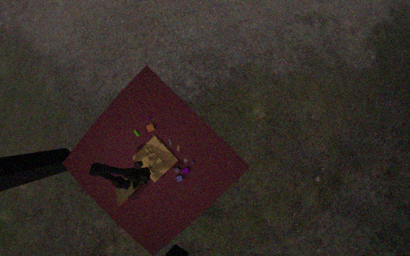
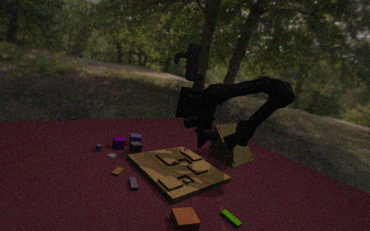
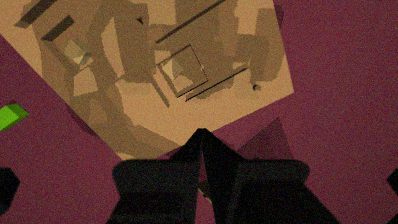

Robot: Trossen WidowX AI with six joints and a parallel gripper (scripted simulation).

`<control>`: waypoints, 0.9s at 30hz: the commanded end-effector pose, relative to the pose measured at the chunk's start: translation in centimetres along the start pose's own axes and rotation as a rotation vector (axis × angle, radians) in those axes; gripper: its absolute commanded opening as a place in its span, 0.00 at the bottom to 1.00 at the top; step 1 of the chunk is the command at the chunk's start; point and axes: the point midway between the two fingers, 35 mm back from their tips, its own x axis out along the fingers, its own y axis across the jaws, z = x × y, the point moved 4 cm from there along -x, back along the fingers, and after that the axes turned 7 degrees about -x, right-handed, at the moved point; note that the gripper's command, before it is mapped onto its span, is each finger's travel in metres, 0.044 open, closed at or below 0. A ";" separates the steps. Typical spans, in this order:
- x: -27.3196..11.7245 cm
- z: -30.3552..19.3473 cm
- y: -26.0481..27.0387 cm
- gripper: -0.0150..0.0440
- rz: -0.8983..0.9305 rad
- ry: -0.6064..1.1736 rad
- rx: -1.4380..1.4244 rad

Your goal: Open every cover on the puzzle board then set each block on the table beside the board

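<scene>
Board [image 1: 164,154] [image 2: 150,167] [image 3: 165,125], the thing to be worked on, is seen lying flat on the red table [image 1: 205,159] [image 2: 65,191] [image 3: 340,150], just in front of the arm's stand [image 1: 123,197] [image 2: 241,158]. Several raised covers are borne on its top; one cover [image 2: 170,182] is set near the corner that faces the orange block [image 1: 150,127] [image 2: 185,216], and another [image 2: 198,167] near the side towards the arm. A small square outline, apparently a well [image 2: 185,179], can be made out beside the first cover, but whether a block is held in it cannot be told.

The gripper [image 1: 138,164] [image 2: 200,145] [image 3: 201,132] is clenched, its tips brought together with nothing grasped. It is held above the table near the board's edge, apart from every cover.

The opening of covers is judged to be the step in hand, since closed tips are suited to pushing. How many covers have been opened cannot be settled from these views. For the next push, the tips would need to be brought over the board and lowered against a cover's side, then driven along its track or around its pin. If too low a path were taken, the board itself might be shoved. For lifting a block, the fingers would first have to be spread.
</scene>
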 end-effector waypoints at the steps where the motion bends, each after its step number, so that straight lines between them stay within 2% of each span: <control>1: -0.3 -2.7 -1.8 0.25 -0.006 0.000 0.948; 4: -0.3 -3.0 -2.0 0.25 -0.005 0.001 1.048; 27: -0.3 -3.0 -2.0 0.25 -0.005 0.001 1.048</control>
